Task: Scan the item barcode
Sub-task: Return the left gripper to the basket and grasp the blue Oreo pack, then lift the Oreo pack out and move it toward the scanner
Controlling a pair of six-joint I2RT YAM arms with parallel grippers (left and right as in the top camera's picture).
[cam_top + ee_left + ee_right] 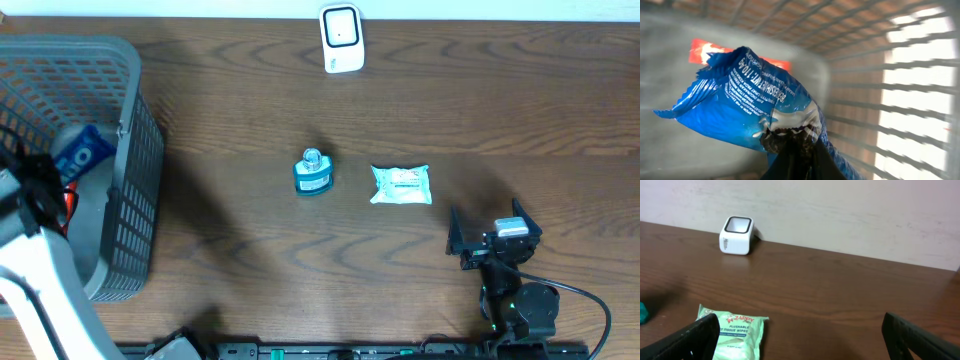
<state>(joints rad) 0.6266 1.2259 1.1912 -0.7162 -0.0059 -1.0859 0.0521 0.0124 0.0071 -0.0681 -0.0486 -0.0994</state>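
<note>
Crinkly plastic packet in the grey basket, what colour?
Blue with white lettering; the crinkly plastic packet shows best in the left wrist view.

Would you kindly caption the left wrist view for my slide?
Left jaws shut on a blue snack packet inside the grey mesh basket.

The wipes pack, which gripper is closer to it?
Right. The right gripper stands open near the wipes pack; the left gripper is inside the basket, shut on a blue packet.

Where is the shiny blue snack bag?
The shiny blue plastic snack bag is inside the grey mesh basket at the table's left end in the overhead view, pinched by the left gripper.
</note>
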